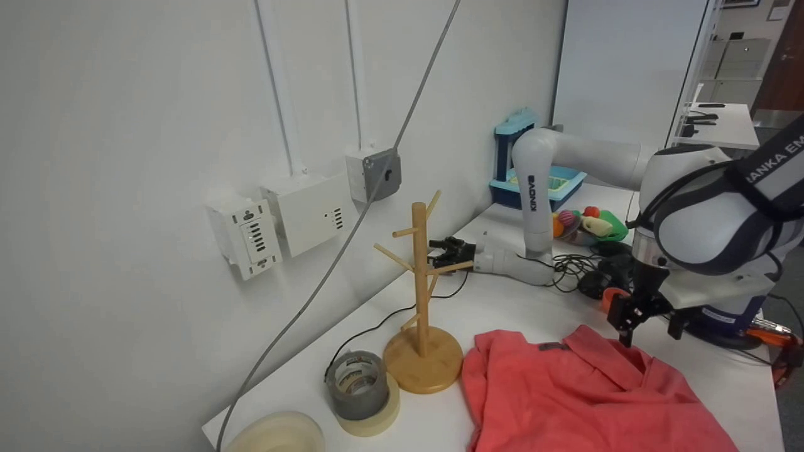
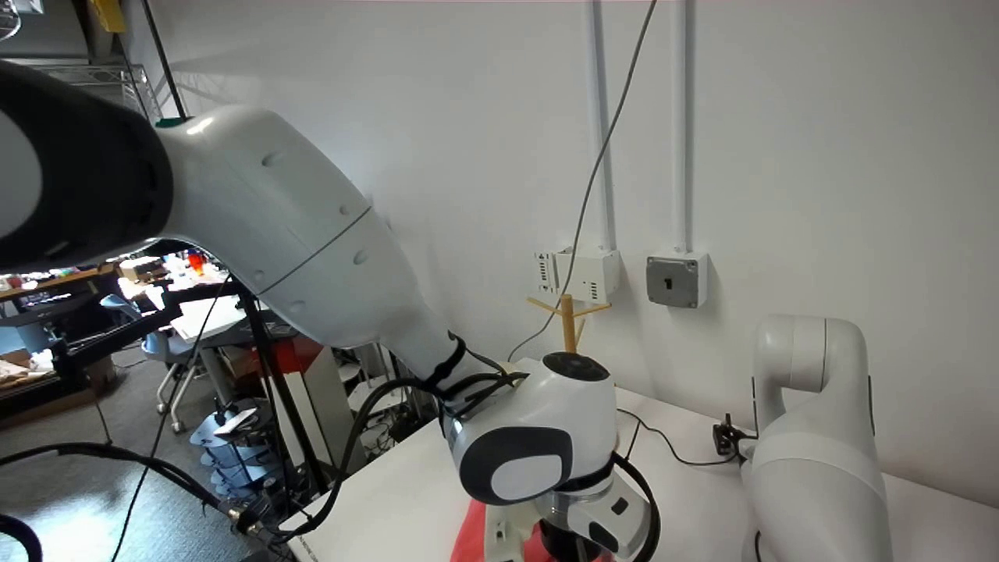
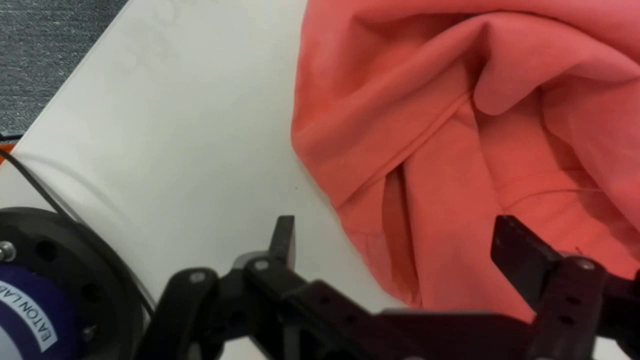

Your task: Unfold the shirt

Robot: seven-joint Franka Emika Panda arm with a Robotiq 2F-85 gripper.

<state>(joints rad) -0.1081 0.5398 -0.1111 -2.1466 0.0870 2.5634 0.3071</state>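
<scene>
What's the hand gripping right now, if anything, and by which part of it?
Nothing is held. The hand is open; the salmon-red shirt lies on the white table, and in the wrist view its edge shows ungripped between the spread jaws.

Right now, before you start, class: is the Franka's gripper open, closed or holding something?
Franka gripper: open, holding nothing; the shirt lies ungripped.
</scene>
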